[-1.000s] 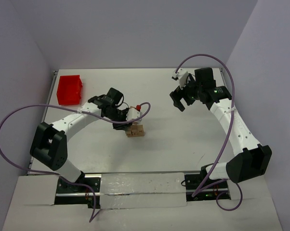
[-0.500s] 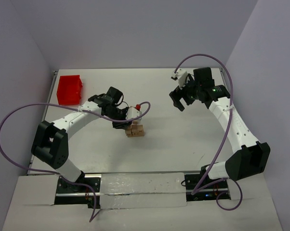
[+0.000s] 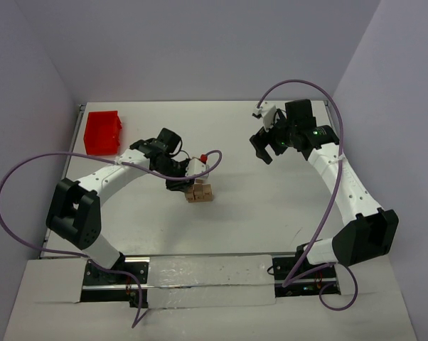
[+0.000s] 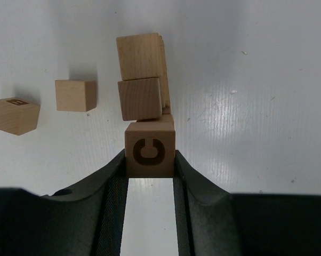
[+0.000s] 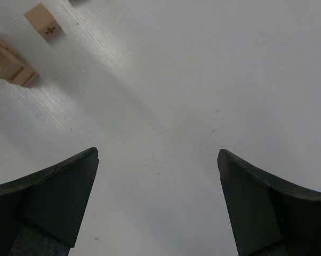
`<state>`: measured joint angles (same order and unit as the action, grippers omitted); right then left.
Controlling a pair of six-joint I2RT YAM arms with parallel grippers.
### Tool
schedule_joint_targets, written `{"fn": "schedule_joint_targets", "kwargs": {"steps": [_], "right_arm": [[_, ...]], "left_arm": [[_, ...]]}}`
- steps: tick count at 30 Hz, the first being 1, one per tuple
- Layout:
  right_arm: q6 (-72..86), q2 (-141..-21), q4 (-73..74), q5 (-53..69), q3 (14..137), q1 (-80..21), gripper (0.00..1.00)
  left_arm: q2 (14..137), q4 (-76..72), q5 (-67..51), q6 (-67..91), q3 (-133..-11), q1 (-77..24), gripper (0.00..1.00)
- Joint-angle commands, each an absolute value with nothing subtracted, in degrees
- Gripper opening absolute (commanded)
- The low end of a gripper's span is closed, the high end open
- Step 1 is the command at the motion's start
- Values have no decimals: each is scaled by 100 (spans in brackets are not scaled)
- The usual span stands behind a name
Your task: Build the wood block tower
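Observation:
My left gripper (image 4: 150,157) is shut on a light-tan wooden cube printed with a dark "C" (image 4: 150,140). Just beyond it two plain cubes (image 4: 141,98) (image 4: 139,55) line up with it, the nearer one close against the held cube. Whether they are stacked or lie in a row I cannot tell. Two loose cubes (image 4: 75,95) (image 4: 15,115) lie to the left. In the top view the left gripper (image 3: 181,182) is at the block cluster (image 3: 200,193) mid-table. My right gripper (image 3: 265,149) is open and empty over bare table, as the right wrist view (image 5: 158,153) shows.
A red plastic bin (image 3: 102,132) stands at the far left corner of the white table (image 3: 257,213). In the right wrist view a cube with dark marks (image 5: 43,20) and more tan blocks (image 5: 8,64) lie at the upper left edge. Purple cables loop off both arms.
Both arms have shifted only slightly. The left gripper still grips the "C" cube at the blocks, and the right gripper stays open.

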<state>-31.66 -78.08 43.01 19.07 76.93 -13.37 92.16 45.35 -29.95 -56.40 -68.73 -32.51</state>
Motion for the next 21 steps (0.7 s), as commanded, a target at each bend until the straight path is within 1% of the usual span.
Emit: {"fn": "schedule_joint_targets", "kwargs": {"steps": [1,7,13,21], "right_arm": [[-3217,-7853,4227,1890,7963,-1367,100],[-3226,-7870,4219,1877,7976,-1371,100],[-3242,-7918,4219,1863,8032,-1371,100],[-3234,-7985,4201,1872,8077,-1371,100]], "left_arm": [[9233,4632,-3235,-5766,-7168,-3230,29],[9299,4637,-3221,-5704,-7198,-3226,32],[9343,4657,-3199,-5721,-7198,-3226,39],[9352,4715,-3217,-5752,-7172,-3226,45]]}}
